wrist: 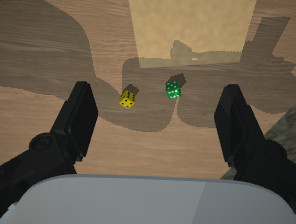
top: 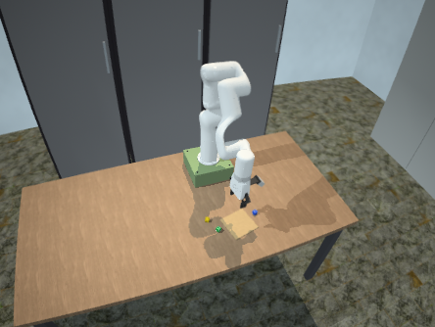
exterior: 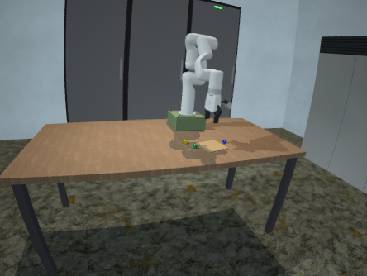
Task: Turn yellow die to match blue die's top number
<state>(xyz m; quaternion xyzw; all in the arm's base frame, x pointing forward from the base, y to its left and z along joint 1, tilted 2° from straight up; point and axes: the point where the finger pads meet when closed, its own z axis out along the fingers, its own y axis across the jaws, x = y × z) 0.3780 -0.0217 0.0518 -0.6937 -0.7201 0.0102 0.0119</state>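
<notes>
The yellow die (top: 208,219) (exterior: 185,141) (wrist: 127,99) lies on the table, off the mat, left of the green die. The green die (top: 218,229) (exterior: 195,145) (wrist: 173,90) lies just off the mat's left side in the top and exterior views. The blue die (top: 255,212) (exterior: 224,141) lies off the mat's right side and is outside the wrist view. The tan mat (top: 240,224) (exterior: 213,145) (wrist: 190,30) lies flat. My gripper (top: 252,192) (exterior: 221,113) (wrist: 155,98) is open and empty, high above the table, tilted. The top numbers are too small to read surely.
The green base block (top: 213,177) (exterior: 188,123) carries the arm behind the dice. The wooden table (top: 98,235) (exterior: 95,149) reaches far to the left. The arm's shadows fall over the dice area. Dark cabinets (top: 157,73) (exterior: 157,62) stand behind.
</notes>
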